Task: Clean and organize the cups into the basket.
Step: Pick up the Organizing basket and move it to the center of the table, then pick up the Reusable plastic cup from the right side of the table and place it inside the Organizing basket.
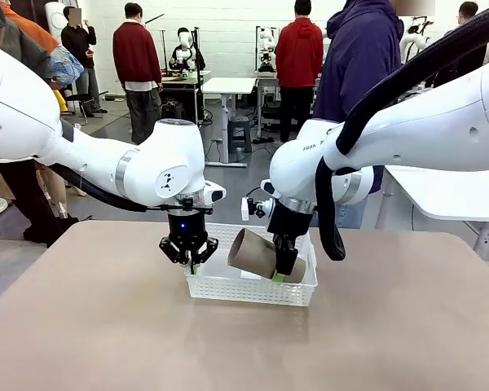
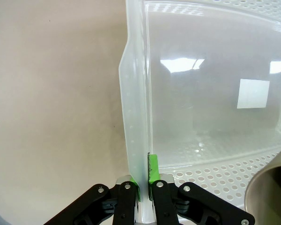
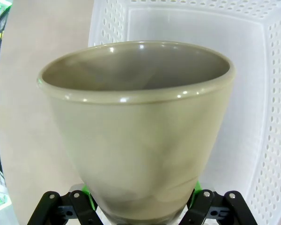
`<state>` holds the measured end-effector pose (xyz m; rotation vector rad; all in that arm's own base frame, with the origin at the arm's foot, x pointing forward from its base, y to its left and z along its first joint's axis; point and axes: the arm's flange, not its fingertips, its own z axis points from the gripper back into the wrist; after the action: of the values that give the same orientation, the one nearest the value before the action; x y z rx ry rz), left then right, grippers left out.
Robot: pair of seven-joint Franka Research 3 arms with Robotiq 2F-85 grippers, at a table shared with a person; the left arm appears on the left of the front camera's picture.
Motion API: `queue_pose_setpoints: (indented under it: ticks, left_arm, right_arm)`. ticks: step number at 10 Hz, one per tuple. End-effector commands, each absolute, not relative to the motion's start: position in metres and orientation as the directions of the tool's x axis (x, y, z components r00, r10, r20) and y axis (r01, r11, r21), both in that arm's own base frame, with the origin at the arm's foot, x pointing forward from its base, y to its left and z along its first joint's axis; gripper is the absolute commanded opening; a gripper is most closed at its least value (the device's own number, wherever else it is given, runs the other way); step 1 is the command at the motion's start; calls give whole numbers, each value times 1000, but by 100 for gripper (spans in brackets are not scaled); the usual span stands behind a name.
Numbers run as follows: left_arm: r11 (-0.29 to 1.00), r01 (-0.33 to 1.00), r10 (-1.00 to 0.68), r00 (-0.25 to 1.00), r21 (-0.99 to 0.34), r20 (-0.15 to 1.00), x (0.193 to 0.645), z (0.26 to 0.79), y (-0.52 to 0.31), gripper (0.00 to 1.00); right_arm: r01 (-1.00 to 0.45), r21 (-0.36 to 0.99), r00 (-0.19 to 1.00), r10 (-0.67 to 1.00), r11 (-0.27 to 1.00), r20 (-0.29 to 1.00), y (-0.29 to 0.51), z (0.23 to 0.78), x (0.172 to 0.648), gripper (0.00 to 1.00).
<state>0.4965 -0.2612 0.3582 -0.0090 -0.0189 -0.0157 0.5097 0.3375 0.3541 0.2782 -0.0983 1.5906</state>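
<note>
A white lattice basket (image 1: 293, 292) sits on the table's middle. My left gripper (image 1: 192, 262) is shut on the basket's left rim (image 2: 133, 140), its green pads (image 2: 153, 168) pinching the wall. My right gripper (image 1: 282, 270) holds a tan-brown cup (image 1: 257, 254) by its narrow end, tilted on its side above the basket with the open mouth toward picture left. In the right wrist view the cup (image 3: 136, 126) rises between my fingers with the basket (image 3: 267, 93) beneath. The cup's rim (image 2: 269, 192) also shows at the lower right of the left wrist view.
The tan table (image 1: 106, 334) spreads wide around the basket. A person in a dark blue hoodie (image 1: 359, 57) stands at the far side behind my right arm. Other people and tables stand farther back.
</note>
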Motion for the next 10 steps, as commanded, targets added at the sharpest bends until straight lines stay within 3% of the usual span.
queue_pose_setpoints:
  ticks: [1,10]
  left_arm:
    - [1000,19,-19,1000,-9,22,497,360,-262,0]
    - [1000,19,-19,1000,-9,22,497,360,-262,0]
  right_arm:
    - [-991,136,23,981,-3,191,335,350,515,81]
    - [-979,204,11,983,-27,185,330,326,530,81]
